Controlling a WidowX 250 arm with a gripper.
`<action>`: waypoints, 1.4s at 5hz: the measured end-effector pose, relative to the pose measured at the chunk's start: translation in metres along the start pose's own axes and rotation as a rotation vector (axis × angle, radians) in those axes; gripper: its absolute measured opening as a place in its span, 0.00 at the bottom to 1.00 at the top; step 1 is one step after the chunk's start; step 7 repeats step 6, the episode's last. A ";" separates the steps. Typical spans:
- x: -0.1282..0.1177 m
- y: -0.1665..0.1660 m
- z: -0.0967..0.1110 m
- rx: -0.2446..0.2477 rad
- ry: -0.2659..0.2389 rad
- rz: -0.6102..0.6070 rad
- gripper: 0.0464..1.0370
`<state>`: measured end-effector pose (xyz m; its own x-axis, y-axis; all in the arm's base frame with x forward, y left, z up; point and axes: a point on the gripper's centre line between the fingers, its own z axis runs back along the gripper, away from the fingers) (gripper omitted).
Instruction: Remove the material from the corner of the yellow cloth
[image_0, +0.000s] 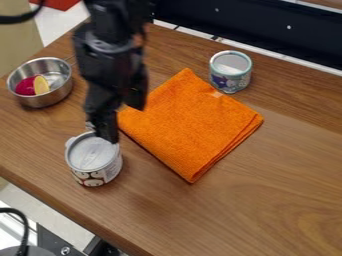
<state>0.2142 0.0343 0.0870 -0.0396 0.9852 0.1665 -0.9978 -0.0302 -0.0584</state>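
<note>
On the left of the brown table (280, 205), we see a white can (97, 162) standing up, just beside the left end of the orange cloth (190, 122). We see the black gripper (105, 131) hang over the can's far edge, but we can't tell if it is spread or squeezed. Far left, a shiny bowl (48, 99) has a red thing (25, 86) and a yellow thing (41, 85) in it. A small tin (231, 80) stands by the cloth's far side.
</note>
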 end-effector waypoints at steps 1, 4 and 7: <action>-0.024 0.000 -0.005 0.091 -0.043 -0.193 0.96; -0.044 -0.044 0.005 0.033 -0.038 -0.612 0.96; -0.049 -0.084 0.006 -0.046 -0.019 -0.627 0.96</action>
